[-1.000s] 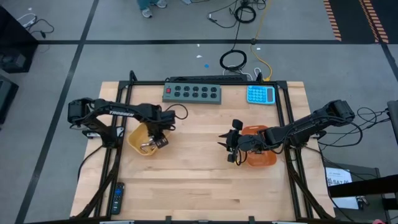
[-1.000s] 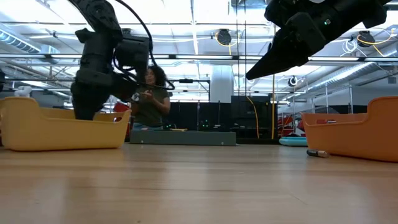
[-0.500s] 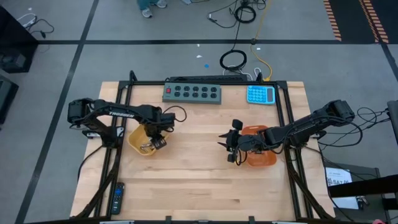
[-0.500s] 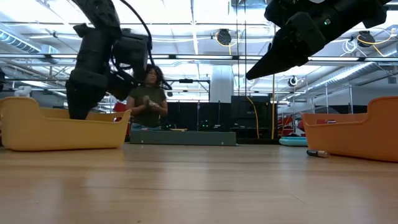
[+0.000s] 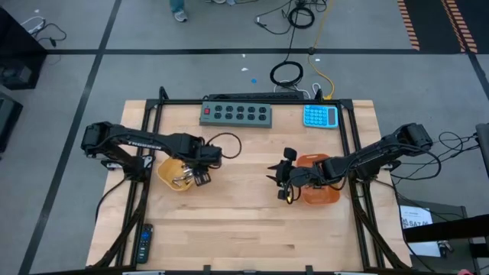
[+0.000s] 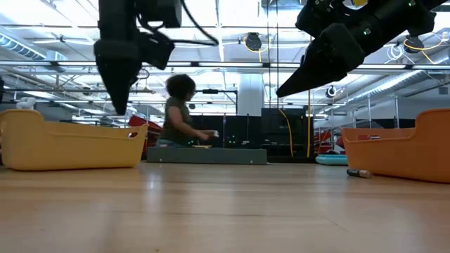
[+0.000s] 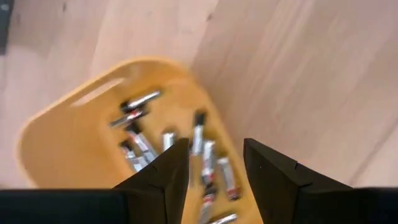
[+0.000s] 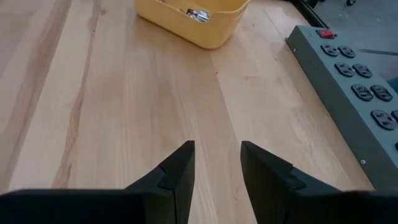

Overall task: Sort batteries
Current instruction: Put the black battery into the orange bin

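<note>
The left gripper [image 5: 202,177] hangs above the right edge of the yellow plastic tray [image 5: 170,174] on the left part of the wooden desk [image 5: 244,221]. Its two dark fingers [image 7: 161,180] stand apart and nothing is between them. Below them, in the left wrist view, the small silvery batteries with dark ends [image 7: 199,155] lie loose on the floor of the tray, many together, some crossing each other.

The right gripper [image 5: 284,187] waits in the air over the middle of the desk, just beside the orange plastic tray [image 5: 321,195]. Its fingers are open too and hold nothing. One small battery [image 6: 358,173] lies on the desk, just in front of the orange tray.

I judge that the left arm is between two picks, with one delivery to the yellow tray finished. The next move, I think, is to go for a battery that is not yet sorted. The loose one by the orange tray seems a candidate; it is small and round, so the fingers must come down straight over it and close across its width, or it may roll away.
</note>
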Controlling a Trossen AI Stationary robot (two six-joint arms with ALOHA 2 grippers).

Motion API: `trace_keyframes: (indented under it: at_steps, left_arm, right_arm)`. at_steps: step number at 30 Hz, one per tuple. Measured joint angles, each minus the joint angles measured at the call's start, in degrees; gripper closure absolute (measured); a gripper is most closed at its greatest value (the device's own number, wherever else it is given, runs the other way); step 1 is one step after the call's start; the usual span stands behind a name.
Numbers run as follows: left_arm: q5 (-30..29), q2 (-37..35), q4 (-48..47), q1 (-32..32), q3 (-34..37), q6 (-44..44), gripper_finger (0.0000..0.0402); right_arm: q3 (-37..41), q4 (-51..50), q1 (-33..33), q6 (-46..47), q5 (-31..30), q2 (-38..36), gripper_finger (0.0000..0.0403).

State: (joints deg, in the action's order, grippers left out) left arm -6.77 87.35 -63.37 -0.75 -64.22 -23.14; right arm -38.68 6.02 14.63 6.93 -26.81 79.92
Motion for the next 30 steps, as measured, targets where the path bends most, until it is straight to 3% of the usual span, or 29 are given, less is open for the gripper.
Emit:
trace_keyframes:
  at_steps: [4, 9, 12, 16, 24, 30]
  left_arm:
    - [-1.75, 0.0, 4.84, -2.06, -1.76, -5.2, 0.024]
    - [-20.54, -0.02, 21.04, -9.35, -2.5, 4.27, 0.024]
    - [-27.15, 0.47, 36.3, -13.0, -0.22, 11.8, 0.024]
    - [-27.74, 0.66, 51.77, -16.12, 4.67, 19.17, 0.0239]
    - [-23.63, 0.63, 65.11, -17.86, 13.4, 19.17, 0.0239]
    - [-23.39, 0.63, 82.9, -18.98, 21.69, 19.39, 0.0239]
  right_arm:
    - [0.0, -1.21, 0.38, 0.37, -0.36, 0.02, 0.0282]
    - [0.0, -0.55, 0.48, -2.24, -0.44, 0.02, 0.0282]
    - [-0.01, -0.13, 0.42, -0.26, -0.5, 0.02, 0.0282]
    - [-1.24, -1.37, 0.4, 2.86, -0.46, 0.02, 0.0282]
    - [-7.92, -15.05, 0.36, 4.53, 0.34, 0.04, 0.0282]
    - [-12.05, -27.26, -1.3, 10.64, 8.73, 0.64, 0.0274]
